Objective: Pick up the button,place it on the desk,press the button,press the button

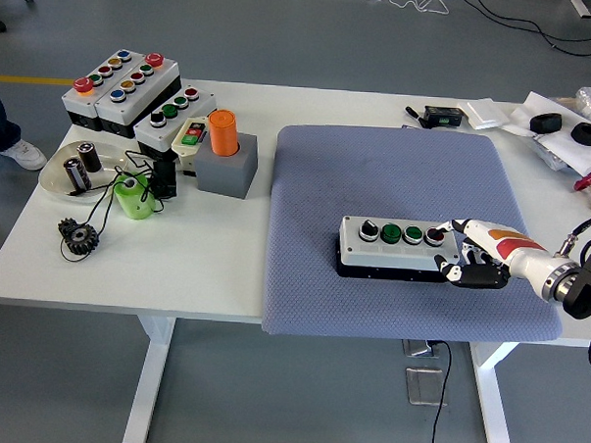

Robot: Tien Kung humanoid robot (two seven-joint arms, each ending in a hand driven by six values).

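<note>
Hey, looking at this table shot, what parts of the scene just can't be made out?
All from the head view:
- Right hand at the button box: whether a fingertip touches the red button is too small to tell.
- Right arm: cut off by the right edge.
- Left arm: out of frame.
- Labels on the far button boxes: too small to read.
- Person: cut off by the left edge.

A button box (399, 246) lay on a mat (403, 236) covering the worktop's (176, 265) right half, with the right hand (485, 257) touching its right end. At the far left stood three more button boxes (134, 95); before them were a dish (67, 172), a gear (79, 237) and a cylinder on a block (228, 160).
</note>
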